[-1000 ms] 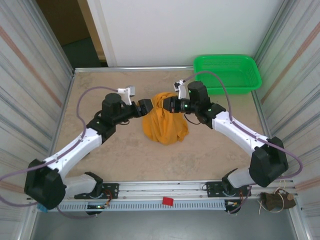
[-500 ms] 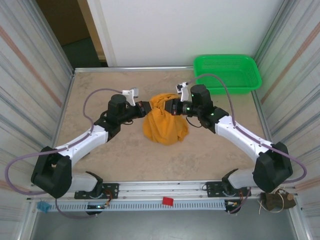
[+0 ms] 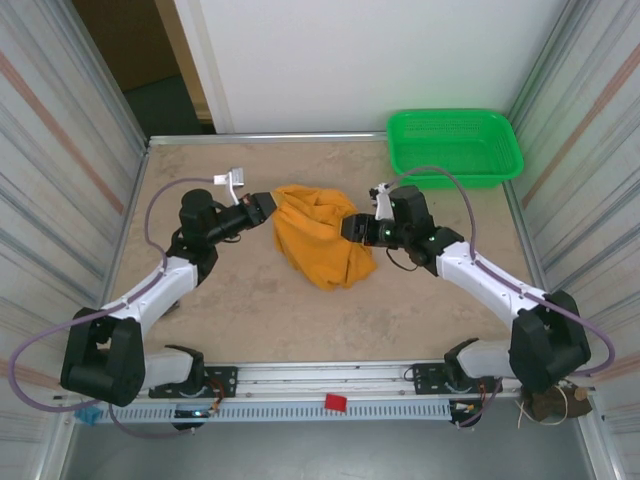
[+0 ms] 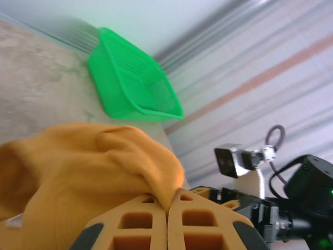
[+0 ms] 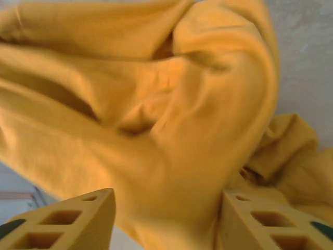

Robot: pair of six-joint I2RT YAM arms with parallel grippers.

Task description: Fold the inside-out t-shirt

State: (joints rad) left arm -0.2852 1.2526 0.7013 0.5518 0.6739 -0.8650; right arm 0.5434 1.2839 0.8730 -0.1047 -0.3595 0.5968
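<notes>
Mid-table now: orange t-shirt [image 3: 318,233] bunched and stretched between two grippers, lower part sagging onto the table [image 3: 250,300]. Left gripper [image 3: 262,207] at the shirt's left end, jaws pressed together on a fold of cloth [image 4: 167,200]. Right gripper [image 3: 349,229] at the shirt's right side, jaws spread wide, cloth bulging between the fingers [image 5: 78,216]. Green basket [image 3: 455,146] parked at the far right corner, well apart from the shirt.

Matt cloth t-shirt [image 3: 315,232], glossy plastic basket [image 3: 455,147], mottled stone-look table [image 3: 260,310].
</notes>
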